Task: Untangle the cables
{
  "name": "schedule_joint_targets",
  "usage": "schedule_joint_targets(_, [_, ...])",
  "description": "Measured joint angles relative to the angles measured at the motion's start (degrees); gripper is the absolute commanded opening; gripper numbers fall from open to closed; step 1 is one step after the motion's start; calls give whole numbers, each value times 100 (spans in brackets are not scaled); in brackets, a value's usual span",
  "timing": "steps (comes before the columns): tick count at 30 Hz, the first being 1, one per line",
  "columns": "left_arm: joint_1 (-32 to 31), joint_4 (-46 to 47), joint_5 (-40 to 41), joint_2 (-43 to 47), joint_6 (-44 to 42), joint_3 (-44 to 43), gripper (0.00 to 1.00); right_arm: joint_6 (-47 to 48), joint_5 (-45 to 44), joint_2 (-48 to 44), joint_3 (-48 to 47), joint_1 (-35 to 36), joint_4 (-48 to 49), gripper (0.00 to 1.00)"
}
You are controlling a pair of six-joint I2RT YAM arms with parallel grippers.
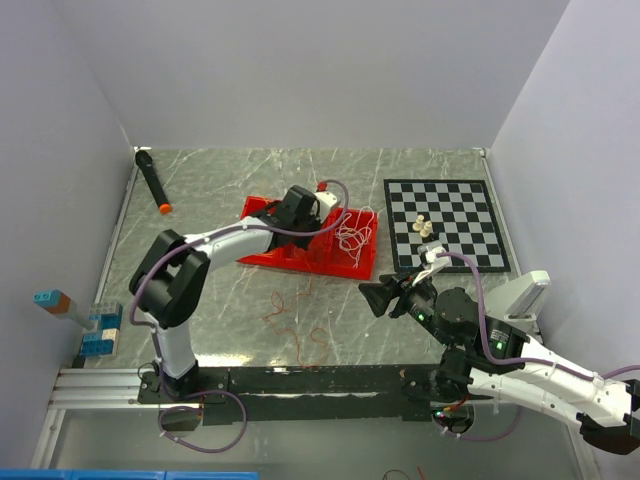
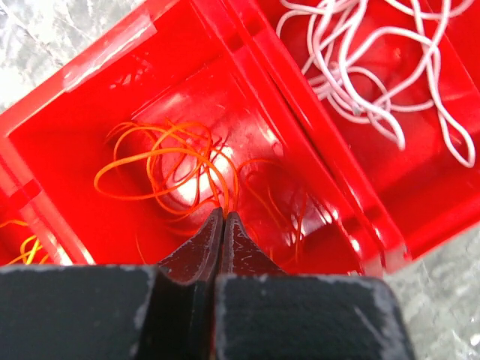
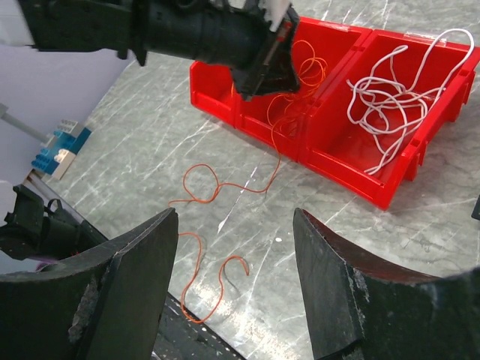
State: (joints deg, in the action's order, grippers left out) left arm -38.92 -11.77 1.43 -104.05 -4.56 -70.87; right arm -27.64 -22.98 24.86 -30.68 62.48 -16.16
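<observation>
My left gripper (image 2: 223, 215) is shut, its tips pinching strands of the orange cable (image 2: 161, 161) above the middle compartment of the red tray (image 2: 341, 206). In the right wrist view the orange cable (image 3: 201, 187) hangs from the left gripper (image 3: 279, 75), runs over the tray's front wall (image 3: 330, 146) and lies in loops on the table. The white cable (image 2: 375, 71) lies tangled in the right compartment. A bit of yellow cable (image 2: 26, 246) shows in the left compartment. My right gripper (image 3: 234, 217) is open and empty, above the table near the orange loops (image 1: 290, 310).
A chessboard (image 1: 470, 205) with a few pale pieces (image 1: 424, 228) lies at the right back. A black marker with an orange tip (image 1: 153, 180) lies at the left back. Blue blocks (image 1: 100, 332) stand at the left edge.
</observation>
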Motion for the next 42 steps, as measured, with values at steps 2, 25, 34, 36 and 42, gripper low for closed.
schedule_joint_targets(2, [-2,-81,44,-186,37,-188,2,-2,2,2,0,0,0,69])
schedule_joint_targets(25, [1167,-2400,-1591,1274,74,-2697,97,289,317,949,-133,-2,125,78])
schedule_joint_targets(34, [3582,-2339,-2570,2398,66,-1882,97,710,1403,3104,-573,0,518,98])
schedule_joint_targets(36, [4074,-2378,-2850,2363,-9,-1606,97,846,1602,3821,-713,-2,544,100])
schedule_joint_targets(42, [4885,-2621,-3309,2256,-319,-579,96,1241,2020,5259,-1224,-2,695,100])
